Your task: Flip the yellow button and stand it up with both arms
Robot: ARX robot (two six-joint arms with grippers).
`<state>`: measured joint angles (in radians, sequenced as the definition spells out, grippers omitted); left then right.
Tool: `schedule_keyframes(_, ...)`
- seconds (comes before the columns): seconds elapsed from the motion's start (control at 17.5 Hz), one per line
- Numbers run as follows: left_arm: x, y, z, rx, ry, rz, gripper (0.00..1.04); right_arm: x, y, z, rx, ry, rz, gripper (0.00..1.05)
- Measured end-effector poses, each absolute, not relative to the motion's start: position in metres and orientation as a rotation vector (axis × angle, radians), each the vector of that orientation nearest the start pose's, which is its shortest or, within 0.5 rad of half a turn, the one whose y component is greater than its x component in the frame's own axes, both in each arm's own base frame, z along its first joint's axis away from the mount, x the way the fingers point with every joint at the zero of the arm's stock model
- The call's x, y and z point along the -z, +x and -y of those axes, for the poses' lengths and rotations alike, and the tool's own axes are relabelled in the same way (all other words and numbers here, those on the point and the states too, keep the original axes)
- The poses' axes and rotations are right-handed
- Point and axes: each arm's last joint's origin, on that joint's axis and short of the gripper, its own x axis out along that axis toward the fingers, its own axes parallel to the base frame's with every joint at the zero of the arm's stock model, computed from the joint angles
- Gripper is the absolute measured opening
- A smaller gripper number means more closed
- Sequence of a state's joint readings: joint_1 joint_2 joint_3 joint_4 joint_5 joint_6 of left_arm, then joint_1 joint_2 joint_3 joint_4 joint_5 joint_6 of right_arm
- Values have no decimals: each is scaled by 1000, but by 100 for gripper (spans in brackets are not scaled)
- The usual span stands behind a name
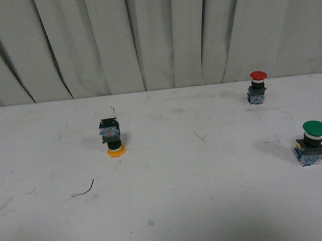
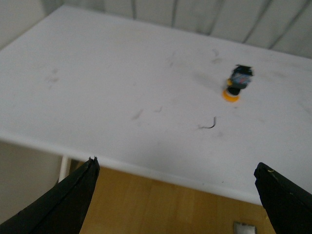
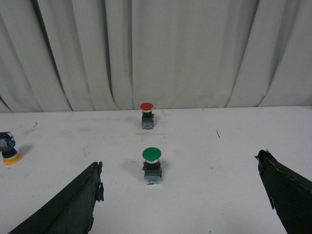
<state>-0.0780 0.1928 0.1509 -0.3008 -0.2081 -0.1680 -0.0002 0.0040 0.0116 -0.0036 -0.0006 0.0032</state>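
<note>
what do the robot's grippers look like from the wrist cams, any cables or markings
Both the left gripper and the right gripper show only two matte black, wedge-shaped fingers tapering to narrow tips. The right gripper's fingers have slightly ragged edges. No cables, markings or arm bodies are in view; the front view shows neither arm.

The yellow button [image 1: 112, 137] stands inverted on its cap, black-and-blue base up.

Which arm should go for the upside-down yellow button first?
Left, probably. The yellow button sits toward the left side, ahead of the open left gripper; the right gripper faces the green button and red button.
</note>
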Motion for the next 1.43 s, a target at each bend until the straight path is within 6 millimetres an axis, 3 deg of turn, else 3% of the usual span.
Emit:
schedule_keyframes(0.06, -187, 104, -2, -251, -198, -356, 98, -167, 97, 0, -2, 3, 6, 98)
schedule_keyframes(0.17, -226, 118, -2, -240, -271, -199, 98, -167, 97, 0, 0, 3, 4, 98)
schedule_keyframes(0.23, -235, 138, 0, -213, -270, -173, 98, -167, 97, 0, 0, 3, 4, 98)
schedule_keyframes(0.29, -234, 162, 1, -185, -251, -192, 98, -167, 97, 0, 0, 3, 4, 98)
schedule_keyframes(0.46, -251, 270, 20, -23, -218, -202, 98, -167, 97, 0, 0, 3, 4, 98)
schedule_keyframes(0.57, -234, 340, 51, 96, -189, -357, 98, -167, 97, 0, 0, 3, 4, 98)
schedule_keyframes(0.97, -213, 389, 81, 181, -146, -498, 98, -167, 97, 0, 0, 3, 4, 98)
schedule_keyframes(1.43, -199, 414, 98, 241, -73, -575, 98, -167, 97, 0, 0, 3, 4, 98)
